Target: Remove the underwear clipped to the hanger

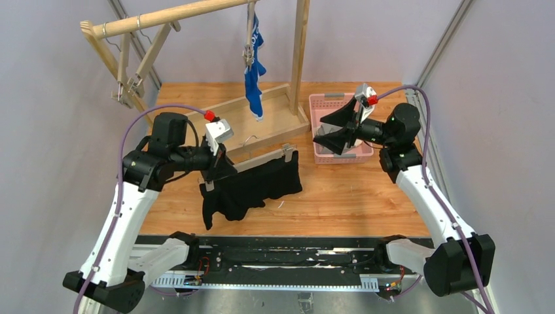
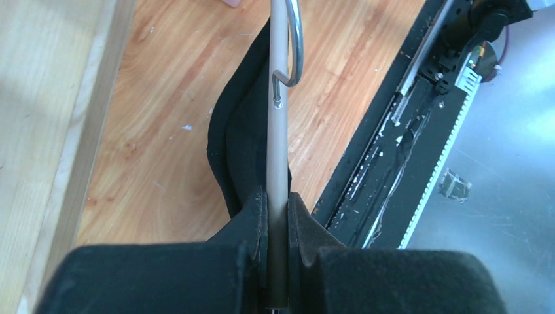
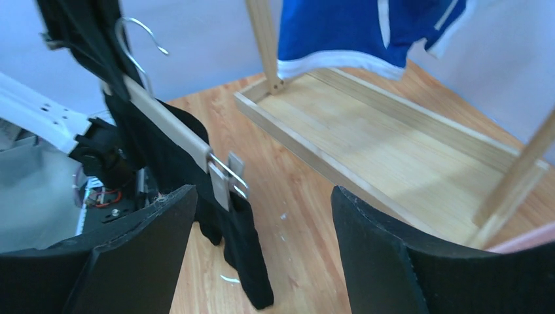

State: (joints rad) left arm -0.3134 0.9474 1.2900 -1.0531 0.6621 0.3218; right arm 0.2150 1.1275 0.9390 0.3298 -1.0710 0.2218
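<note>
The black underwear (image 1: 252, 186) hangs clipped to a pale wooden hanger (image 1: 262, 159) held well above the table. My left gripper (image 1: 213, 171) is shut on the left end of the hanger's bar (image 2: 280, 131), with the black cloth (image 2: 237, 144) hanging below it. The blue underwear (image 1: 254, 72) hangs from a clip hanger on the rack's rail. My right gripper (image 1: 327, 129) is open and holds nothing, hovering to the right of the hanger. In its wrist view the right gripper (image 3: 262, 222) faces the hanger's metal clip (image 3: 229, 176), the black underwear (image 3: 245, 248) and the blue underwear (image 3: 353, 29).
A wooden clothes rack (image 1: 298, 65) with a flat base (image 3: 373, 144) stands at the back. An empty clip hanger (image 1: 127, 85) hangs at its left end. A pink basket (image 1: 327, 101) sits under my right gripper. Grey walls close in both sides.
</note>
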